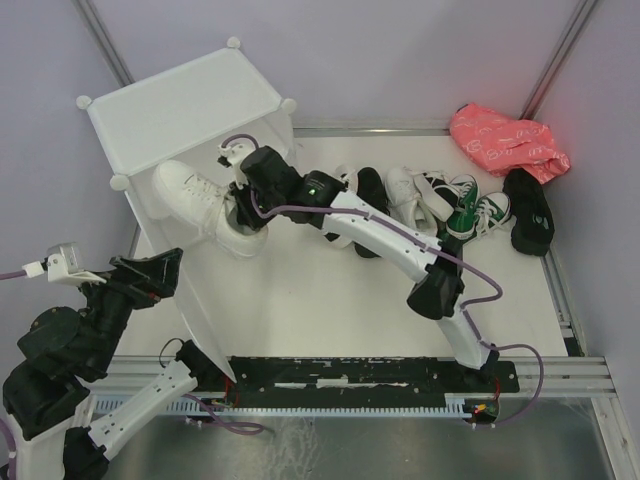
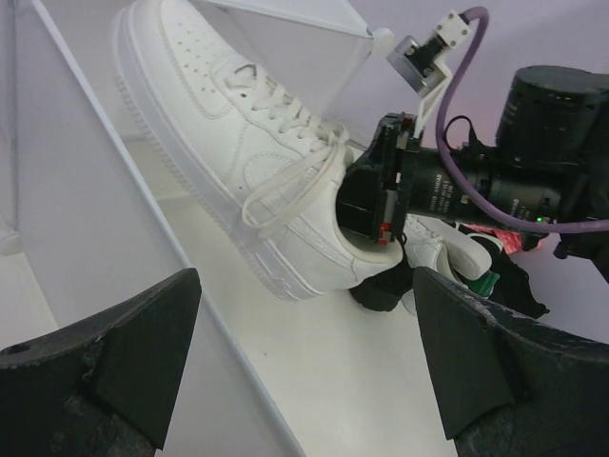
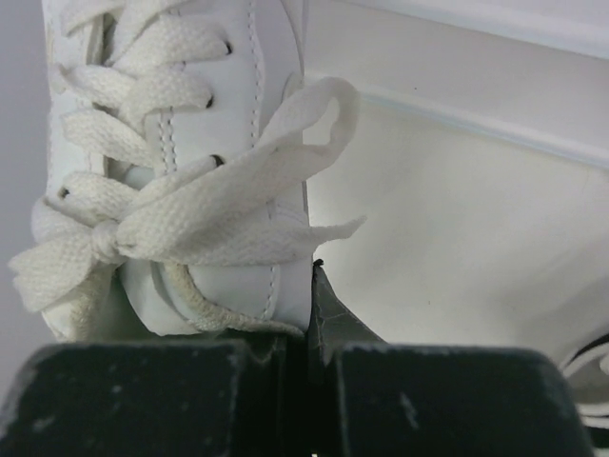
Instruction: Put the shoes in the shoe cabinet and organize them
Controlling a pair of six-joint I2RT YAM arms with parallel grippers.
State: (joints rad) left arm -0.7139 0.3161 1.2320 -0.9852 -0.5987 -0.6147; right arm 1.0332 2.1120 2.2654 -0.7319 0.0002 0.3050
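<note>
Pinches the white sneaker [image 1: 200, 200] by its heel collar in the closed right gripper [image 1: 242, 206], toe tilted into the shoe cabinet [image 1: 185, 100], far left. With the left gripper [image 1: 150, 272] spread and empty at near left, may twist loose from so thin a hold.

Both arms: black joints, white links. Right arm [image 1: 385, 238] has purple cable [image 2: 552, 227], green LED [image 1: 314, 186]. Left arm [image 1: 75, 345] black jaws scuffed, white wrist camera [image 1: 62, 262].
</note>
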